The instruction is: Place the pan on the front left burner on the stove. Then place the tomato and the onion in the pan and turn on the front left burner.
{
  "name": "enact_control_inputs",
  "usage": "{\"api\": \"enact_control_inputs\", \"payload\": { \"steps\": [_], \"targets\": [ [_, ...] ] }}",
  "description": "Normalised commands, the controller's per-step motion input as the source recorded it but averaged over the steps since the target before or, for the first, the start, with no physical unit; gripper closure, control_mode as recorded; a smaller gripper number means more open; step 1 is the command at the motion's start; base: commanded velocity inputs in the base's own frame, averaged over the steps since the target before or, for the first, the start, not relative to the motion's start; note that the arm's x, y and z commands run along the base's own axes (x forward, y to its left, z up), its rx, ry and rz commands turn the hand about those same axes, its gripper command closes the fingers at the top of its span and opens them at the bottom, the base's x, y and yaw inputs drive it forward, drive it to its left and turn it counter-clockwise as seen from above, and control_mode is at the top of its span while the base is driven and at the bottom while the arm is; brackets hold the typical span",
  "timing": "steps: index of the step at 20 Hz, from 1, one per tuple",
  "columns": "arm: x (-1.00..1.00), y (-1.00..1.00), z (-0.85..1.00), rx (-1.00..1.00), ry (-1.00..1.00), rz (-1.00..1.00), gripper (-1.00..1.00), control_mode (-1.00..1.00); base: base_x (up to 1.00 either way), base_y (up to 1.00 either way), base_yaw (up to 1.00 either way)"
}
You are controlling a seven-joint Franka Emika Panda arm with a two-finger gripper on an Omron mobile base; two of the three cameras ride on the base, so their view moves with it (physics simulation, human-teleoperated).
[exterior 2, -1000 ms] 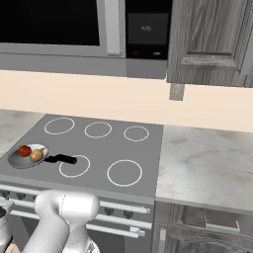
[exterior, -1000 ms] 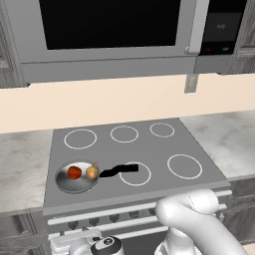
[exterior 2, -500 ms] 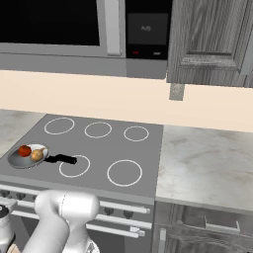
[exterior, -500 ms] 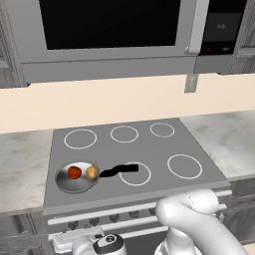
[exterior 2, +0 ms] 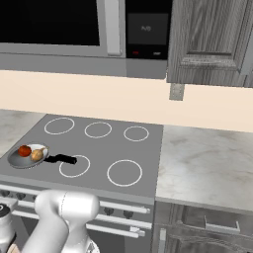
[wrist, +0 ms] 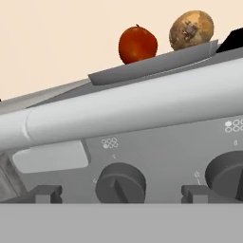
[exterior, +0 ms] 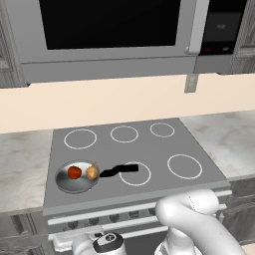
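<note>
On the front left burner (exterior: 75,180) the pan (exterior: 64,182) already holds the tomato (exterior: 74,172) and onion (exterior: 92,172), so you're at the last step: with the gripper (wrist: 118,197) spread wide before the stove (exterior: 149,149) front, close on the knob (wrist: 120,183) and twist.

front left burner under the pan (exterior: 76,178); right-hand knob (wrist: 227,178) cut by the hand view's edge

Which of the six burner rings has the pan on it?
The front left burner, nearest the stove's left front corner. The pan covers it, holding the tomato and onion; its handle reaches over the front middle ring, and the other four rings are bare.
</note>
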Motion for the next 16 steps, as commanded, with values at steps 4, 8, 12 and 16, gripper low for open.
{"api": "enact_control_inputs", "payload": {
  "steps": [4, 8, 12, 16],
  "targets": [
    [0.23, 0.0, 0.0, 0.0, 0.0, 0.0, -1.0, -1.0, 0.0, 0.0, 0.0],
    [0.12, 0.0, -0.04, 0.0, 0.0, 0.0, -1.0, -1.0, 0.0, 0.0, 0.0],
    [0.02, 0.0, -0.25, 0.0, 0.0, 0.0, -1.0, -1.0, 0.0, 0.0, 0.0],
    [0.0, 0.09, -0.32, 0.0, 0.0, 0.0, -1.0, -1.0, 0.0, 0.0, 0.0]
  ]
}}
